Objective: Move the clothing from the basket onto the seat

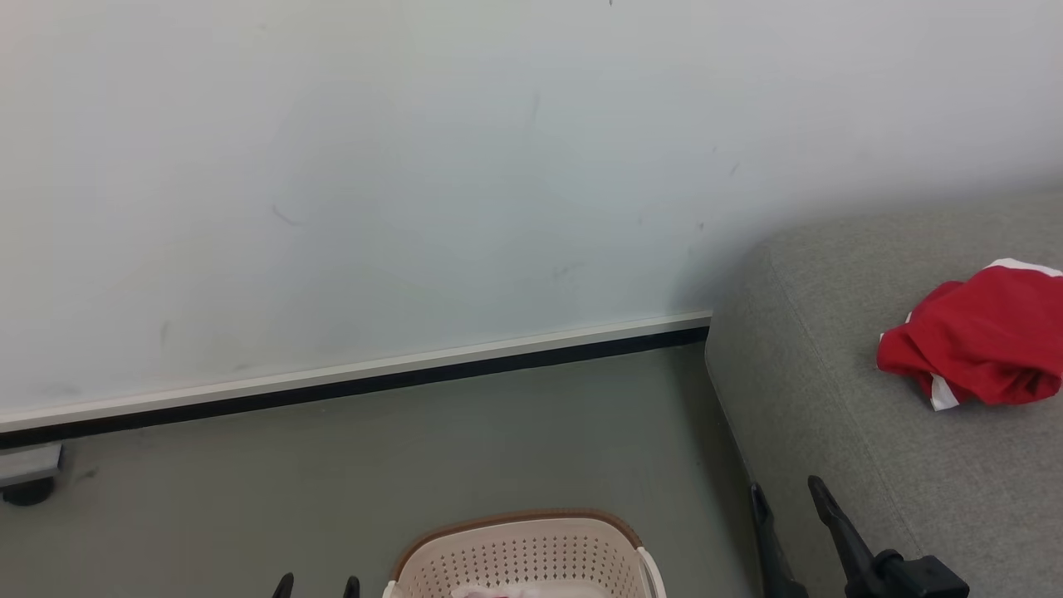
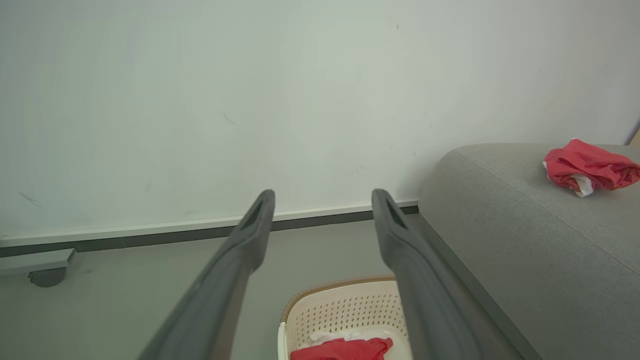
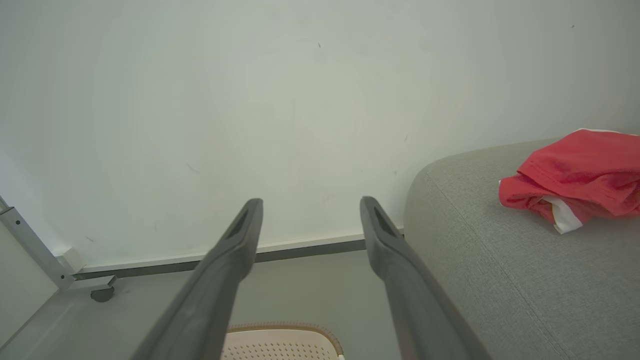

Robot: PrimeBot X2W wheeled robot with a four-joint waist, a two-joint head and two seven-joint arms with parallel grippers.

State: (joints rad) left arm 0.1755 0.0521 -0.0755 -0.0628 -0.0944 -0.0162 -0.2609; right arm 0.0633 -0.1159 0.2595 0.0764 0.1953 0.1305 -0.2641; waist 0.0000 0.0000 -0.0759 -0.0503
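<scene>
Cropping by the bottom edge of the head view leaves just the far end of the basket visible at bottom centre. Its contents there reduce to a pale, indistinct patch. The left wrist view looks into the same basket at its bottom centre and resolves a red garment lying on white cloth (both cut off by the frame edge). The right wrist view presents the brown rim and perforated wall at its bottom edge, with the contents hidden.

The left gripper appears as two dark fingertips at the bottom edge, left of the basket. Its jaws stand apart and hold nothing. The right gripper rises at lower right against the corner of the seat, jaws likewise apart and empty. Contact with the fabric cannot be determined.

The seat occupies the right side of the frame. A crumpled red-and-white top lies on it at the right edge. The grey floor carries the basket. A white wall with a pale baseboard closes the background. A caster sits at the left edge, and the right wrist view adds a metal upright at lower left.
</scene>
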